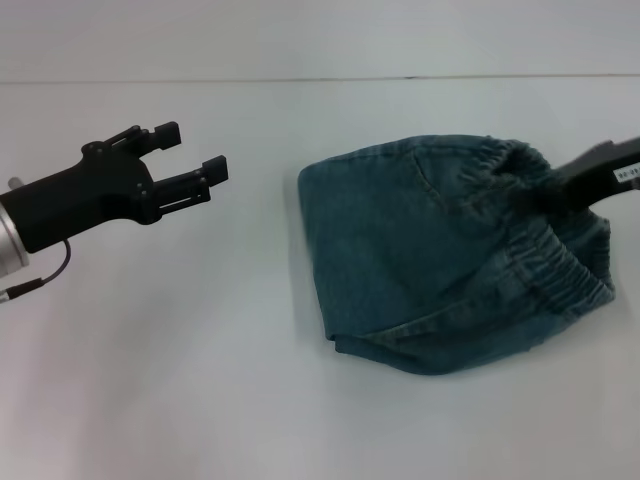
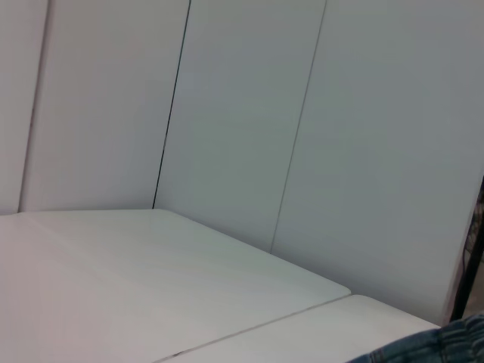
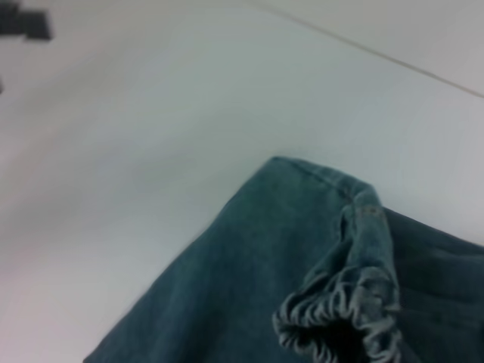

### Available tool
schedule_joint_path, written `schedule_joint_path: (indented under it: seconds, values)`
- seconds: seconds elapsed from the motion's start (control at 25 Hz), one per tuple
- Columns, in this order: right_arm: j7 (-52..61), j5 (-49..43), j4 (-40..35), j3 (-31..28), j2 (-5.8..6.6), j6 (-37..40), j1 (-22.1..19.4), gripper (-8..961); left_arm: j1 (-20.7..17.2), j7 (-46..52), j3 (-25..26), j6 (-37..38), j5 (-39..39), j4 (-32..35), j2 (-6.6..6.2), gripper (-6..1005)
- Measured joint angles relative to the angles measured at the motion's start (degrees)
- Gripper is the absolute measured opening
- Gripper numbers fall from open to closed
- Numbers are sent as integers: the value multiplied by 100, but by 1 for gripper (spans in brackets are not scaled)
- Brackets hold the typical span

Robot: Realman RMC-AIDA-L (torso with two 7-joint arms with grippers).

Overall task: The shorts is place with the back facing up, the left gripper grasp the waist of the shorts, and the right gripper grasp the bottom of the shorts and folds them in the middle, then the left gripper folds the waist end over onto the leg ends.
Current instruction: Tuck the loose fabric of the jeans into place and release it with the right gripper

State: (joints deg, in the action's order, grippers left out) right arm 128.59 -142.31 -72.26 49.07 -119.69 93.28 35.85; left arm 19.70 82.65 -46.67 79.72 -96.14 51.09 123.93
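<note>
On your left, the left gripper [image 1: 192,150] is a matte black claw with 2 blocky fingers, each ending in a square pad and carried on thin linkage bars. Its black housing is rounded and meets a silver-white cylindrical wrist section. A thin dark cable loops out just below that wrist joint, with a reddish-brown tip. On the far side of the shorts [image 1: 450,255] from that claw, you see only part of the right gripper [image 1: 585,180]: a black wedge-shaped body carrying a small white label with tiny dark print you cannot read.
</note>
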Motion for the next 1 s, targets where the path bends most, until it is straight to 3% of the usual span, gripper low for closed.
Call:
schedule_joint_path:
  seconds: [0.2,0.44,0.68,1.0]
  values:
    - [-45,85,584,-404,5,-238,-181,96,58,-4,-8,-7,-9,-9,0,858]
    - [-71,419,817,-579,7,-656,-504,114,38,-5,0,-9,-17,-12,-1,857]
    - [-79,517,967,-1232,64,-733,-681,168,7,-23,33,-18,-19,-12,-2,856]
    - [-390,1214,797,-1681,233,-113,-967,531,-17,-33,111,-16,-51,-12,-17,854]
